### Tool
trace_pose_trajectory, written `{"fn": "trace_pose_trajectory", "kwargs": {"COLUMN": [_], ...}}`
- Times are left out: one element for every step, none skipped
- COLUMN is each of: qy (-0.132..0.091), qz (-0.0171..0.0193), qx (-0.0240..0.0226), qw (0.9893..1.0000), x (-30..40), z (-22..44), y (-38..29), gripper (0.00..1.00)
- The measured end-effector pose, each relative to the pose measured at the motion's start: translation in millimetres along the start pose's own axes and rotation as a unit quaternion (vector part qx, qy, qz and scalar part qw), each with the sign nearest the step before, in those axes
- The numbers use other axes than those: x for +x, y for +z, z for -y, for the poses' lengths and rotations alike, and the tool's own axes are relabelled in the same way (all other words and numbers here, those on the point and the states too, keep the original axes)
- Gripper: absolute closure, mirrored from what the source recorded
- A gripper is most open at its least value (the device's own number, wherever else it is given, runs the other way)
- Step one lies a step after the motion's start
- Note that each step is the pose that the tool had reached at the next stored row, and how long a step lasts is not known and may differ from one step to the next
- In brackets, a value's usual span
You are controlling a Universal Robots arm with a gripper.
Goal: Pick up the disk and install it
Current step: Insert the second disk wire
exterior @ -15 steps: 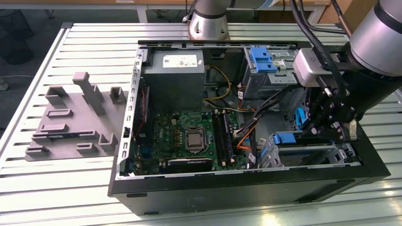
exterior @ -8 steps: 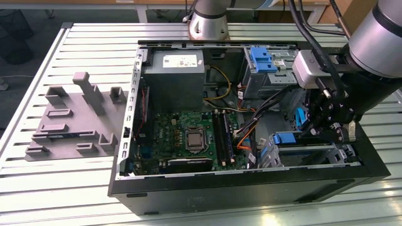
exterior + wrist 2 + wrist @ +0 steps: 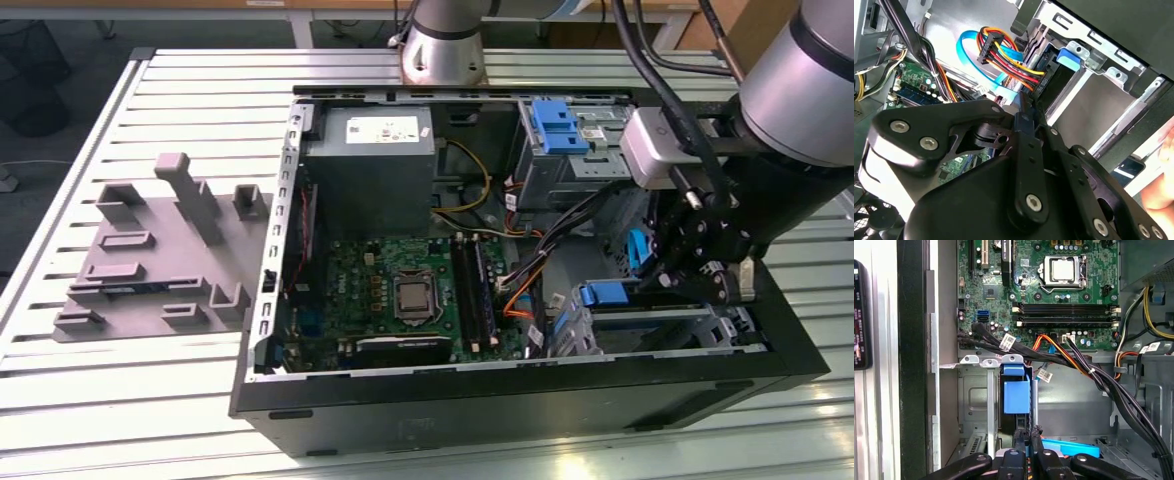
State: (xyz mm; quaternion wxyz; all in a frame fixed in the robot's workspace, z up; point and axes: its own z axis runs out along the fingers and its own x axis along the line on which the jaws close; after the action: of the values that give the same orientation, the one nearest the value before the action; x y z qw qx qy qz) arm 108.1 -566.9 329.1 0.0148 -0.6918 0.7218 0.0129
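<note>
Slatted metal table [image 3: 160, 380], open computer case [image 3: 534, 400]; gripper [image 3: 703, 280] angled down into drive bay [image 3: 667, 325], fingers [image 3: 1026, 440] closed together.

A pale slatted metal tabletop [image 3: 160, 400] fills the scene, with light glinting off its ribs. Beyond its far edge lies dark floor [image 3: 54, 90] and a wooden bench [image 3: 334, 12].

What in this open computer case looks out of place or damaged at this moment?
Nothing looks damaged. The gripper is low inside the case, beside the drive cage with its blue tab. Loose cables cross above that cage, which seems normal here.
</note>
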Motion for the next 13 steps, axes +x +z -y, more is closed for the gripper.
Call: {"fn": "trace_pose_trajectory", "kwargs": {"qy": [0.000, 0.000, 0.000, 0.000, 0.000, 0.000, 0.000, 0.000, 0.000, 0.000, 0.000, 0.000, 0.000], "qz": [0.0004, 0.0006, 0.0010, 0.0013, 0.0014, 0.0016, 0.0015, 0.0015, 0.0016, 0.0016, 0.0016, 0.0017, 0.0018], "qx": [0.0000, 0.0001, 0.0000, 0.0000, 0.0000, -0.0001, -0.0001, -0.0001, -0.0001, -0.0001, -0.0001, -0.0001, -0.0001], "qw": [1.0000, 1.0000, 1.0000, 1.0000, 1.0000, 1.0000, 1.0000, 1.0000, 1.0000, 1.0000, 1.0000, 1.0000, 1.0000], "x": [0.0, 0.0, 0.0, 0.0, -0.1, -0.2, -0.3, -0.3, -0.4, -0.5, -0.6, -0.6, -0.6], "z": [0.0, 0.1, 0.0, 0.0, 0.0, 0.0, 0.0, 0.0, 0.0, 0.0, 0.0, 0.0, 0.1], "y": [0.3, 0.5, 0.3, -0.3, -2.3, -4.6, -6.8, -8.8, -10.7, -12.7, -14.5, -15.8, -16.4], "gripper": [0.84, 0.83, 0.83, 0.77, 0.77, 0.77, 0.77, 0.77, 0.77, 0.77, 0.77, 0.77, 0.77]}}
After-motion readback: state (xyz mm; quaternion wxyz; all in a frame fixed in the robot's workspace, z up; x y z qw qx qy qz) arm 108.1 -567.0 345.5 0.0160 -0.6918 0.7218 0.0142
